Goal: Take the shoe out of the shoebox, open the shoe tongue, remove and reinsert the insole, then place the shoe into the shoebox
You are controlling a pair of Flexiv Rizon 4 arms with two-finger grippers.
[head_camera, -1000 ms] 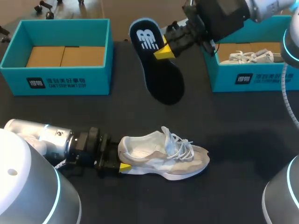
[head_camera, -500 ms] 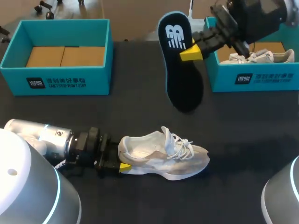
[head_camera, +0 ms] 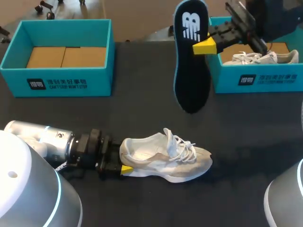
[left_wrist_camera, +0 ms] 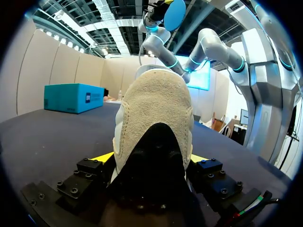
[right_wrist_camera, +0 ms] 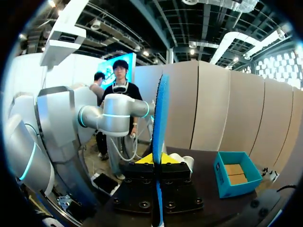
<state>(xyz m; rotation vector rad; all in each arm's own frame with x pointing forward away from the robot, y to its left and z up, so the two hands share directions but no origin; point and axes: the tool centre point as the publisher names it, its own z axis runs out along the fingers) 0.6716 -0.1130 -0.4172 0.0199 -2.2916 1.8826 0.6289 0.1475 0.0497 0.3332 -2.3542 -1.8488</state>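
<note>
One white shoe (head_camera: pixel 165 156) stands on its sole on the black counter (head_camera: pixel 142 118), near the front edge. Its toe points toward my right side, its opening faces up and its laces lie loose over the tongue. The left claw (head_camera: pixel 122 158) is clamped on its heel. In the left wrist view the beige heel of the shoe (left_wrist_camera: pixel 156 109) fills the gap, and the left claw (left_wrist_camera: pixel 151 158) shows one yellow tip pressed against each side of it. The left arm lies low along the counter, coming in from the near left corner.

The insole (head_camera: pixel 191 56) is out of the shoe and in the air above the counter's far half. It hangs nearly upright, with the heel end and its white mark at the top and the dark toe end pointing down. The right claw (head_camera: pixel 199 45) pinches it near the heel end. In the right wrist view the insole (right_wrist_camera: pixel 161 118) appears edge-on as a thin blue blade, and the right claw (right_wrist_camera: pixel 158 158) is closed narrowly on it with a yellow tip on either face.

An empty shoebox (head_camera: pixel 61 82), teal with a cardboard floor (head_camera: pixel 66 56), sits at the far left of the counter, well apart from the shoe. A second shoebox (head_camera: pixel 255 80) of the same colour sits at the far right, just beside the hanging insole, and holds another white shoe (head_camera: pixel 251 57).
</note>
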